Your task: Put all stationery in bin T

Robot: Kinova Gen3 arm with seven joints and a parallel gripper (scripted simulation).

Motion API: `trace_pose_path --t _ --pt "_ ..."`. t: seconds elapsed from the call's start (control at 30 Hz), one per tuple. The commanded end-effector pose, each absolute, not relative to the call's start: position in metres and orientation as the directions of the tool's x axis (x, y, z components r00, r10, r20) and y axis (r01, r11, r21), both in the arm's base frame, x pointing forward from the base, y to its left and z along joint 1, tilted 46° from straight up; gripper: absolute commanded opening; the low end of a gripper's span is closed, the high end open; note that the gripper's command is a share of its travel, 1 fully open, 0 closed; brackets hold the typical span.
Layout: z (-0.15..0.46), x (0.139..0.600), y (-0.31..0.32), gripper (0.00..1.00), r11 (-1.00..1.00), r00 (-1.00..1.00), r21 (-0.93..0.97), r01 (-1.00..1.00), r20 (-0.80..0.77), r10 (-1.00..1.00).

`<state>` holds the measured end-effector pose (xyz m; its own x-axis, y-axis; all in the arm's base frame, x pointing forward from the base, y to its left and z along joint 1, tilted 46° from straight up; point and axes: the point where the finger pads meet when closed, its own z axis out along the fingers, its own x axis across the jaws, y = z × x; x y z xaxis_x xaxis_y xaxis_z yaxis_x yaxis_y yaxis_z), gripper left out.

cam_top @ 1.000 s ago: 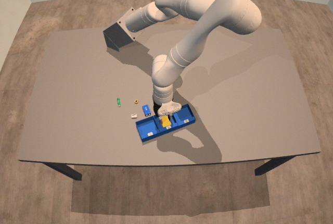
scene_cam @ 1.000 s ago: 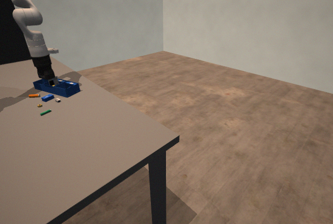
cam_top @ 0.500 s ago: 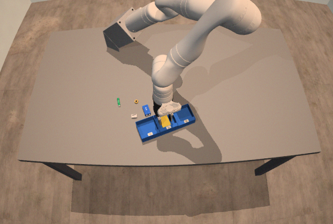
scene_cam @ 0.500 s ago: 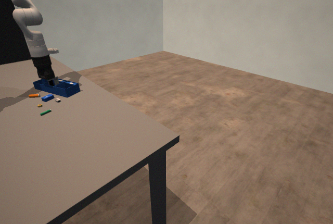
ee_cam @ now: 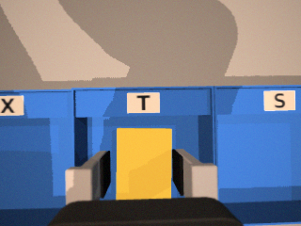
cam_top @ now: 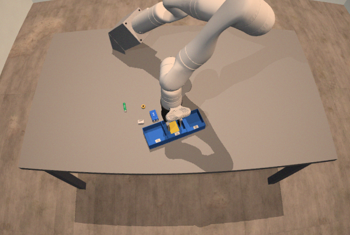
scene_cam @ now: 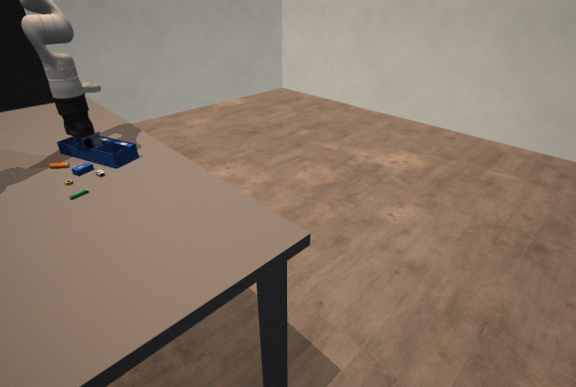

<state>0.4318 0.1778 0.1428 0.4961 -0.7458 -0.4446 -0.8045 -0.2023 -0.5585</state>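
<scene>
A flat yellow block [cam_top: 173, 129] [ee_cam: 144, 160] lies inside the bin marked T [cam_top: 177, 134] [ee_cam: 143, 103], the middle one of three joined blue bins. My gripper [cam_top: 174, 125] [scene_cam: 92, 140] [ee_cam: 141, 166] is open, its fingers down in that bin on either side of the block, with a gap on both sides in the wrist view. On the table lie a green rod [cam_top: 124, 107] [scene_cam: 78, 194], an orange rod [scene_cam: 58, 166], a blue block with light dots [cam_top: 153, 115] [scene_cam: 83, 168], a small white piece [cam_top: 140, 121] [scene_cam: 100, 172] and a yellow ring [cam_top: 141, 106] [scene_cam: 67, 183].
The bin marked X [cam_top: 195, 127] [ee_cam: 7, 105] and the bin marked S [cam_top: 157, 140] [ee_cam: 279, 101] flank the T bin, with dividing walls close outside my fingers. The orange rod is hidden in the top view. The blue block lies close to the bins' wall.
</scene>
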Motion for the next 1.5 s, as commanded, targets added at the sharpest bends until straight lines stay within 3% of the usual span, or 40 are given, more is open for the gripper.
trace_pose_path --t 0.0,1.47 --pt "0.145 0.430 0.175 0.87 -0.196 0.491 -0.557 -0.807 -0.448 -0.747" --pt "0.177 0.416 0.145 0.87 -0.201 0.495 -0.559 -0.804 -0.443 -0.748"
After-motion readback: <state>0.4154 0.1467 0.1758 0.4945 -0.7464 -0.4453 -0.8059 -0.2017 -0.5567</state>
